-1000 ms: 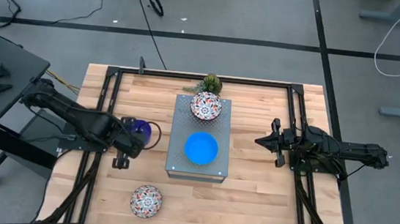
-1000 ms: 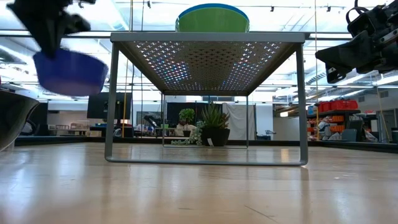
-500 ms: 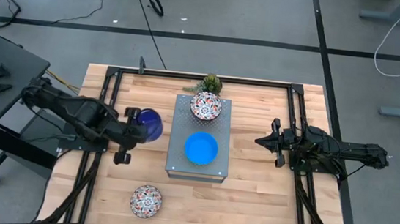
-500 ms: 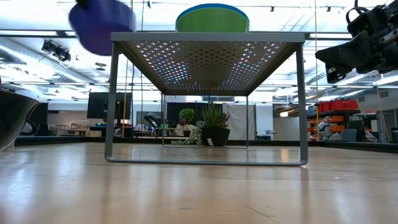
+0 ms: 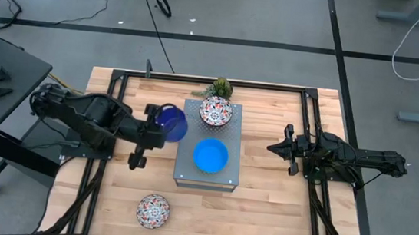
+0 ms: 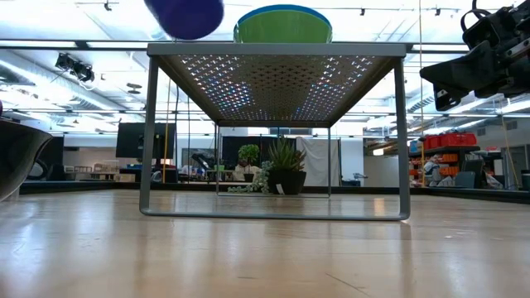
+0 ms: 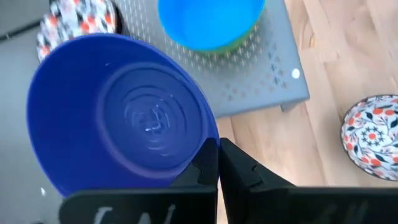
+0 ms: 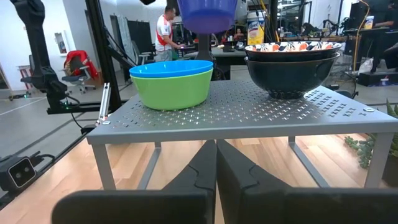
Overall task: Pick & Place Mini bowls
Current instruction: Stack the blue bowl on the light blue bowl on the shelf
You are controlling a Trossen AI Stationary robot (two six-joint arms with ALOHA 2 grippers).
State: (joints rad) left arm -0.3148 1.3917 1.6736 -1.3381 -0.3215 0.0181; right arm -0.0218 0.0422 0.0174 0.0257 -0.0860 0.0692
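My left gripper [image 5: 158, 127] is shut on the dark blue bowl [image 5: 170, 123], above the left edge of the grey perforated box [image 5: 205, 177]. In the low view the bowl [image 6: 186, 15] hangs higher than the box top. On the box a light blue bowl [image 5: 210, 155] sits nested in the green bowl [image 8: 174, 87]. Behind them a floral bowl [image 5: 215, 112] rests in a dark-sided bowl [image 8: 289, 74]. Another floral bowl [image 5: 153, 211] stands on the table near the front edge. My right gripper [image 5: 278, 149] hovers shut, right of the box. My left gripper [image 7: 218, 155] has the dark blue bowl by its rim [image 7: 208, 142], the wall pinched between the two fingers. The fingers come steeply down from the table's left. The bowl is lifted clear and tipped, its hollow [image 7: 146, 118] facing back toward the wrist.
A small spiky green plant [image 5: 220, 86] stands at the box's far edge. The box's thin legs [image 6: 147, 132] leave open space under it. Bare wood lies left of the box and along the near edge. A black frame runs beside both table sides.
My left gripper has risen and moved right toward the box, still shut on the dark blue bowl. The bowl has gone from beside the box, below its top, to above the top's left edge, and it has tipped more onto its side.
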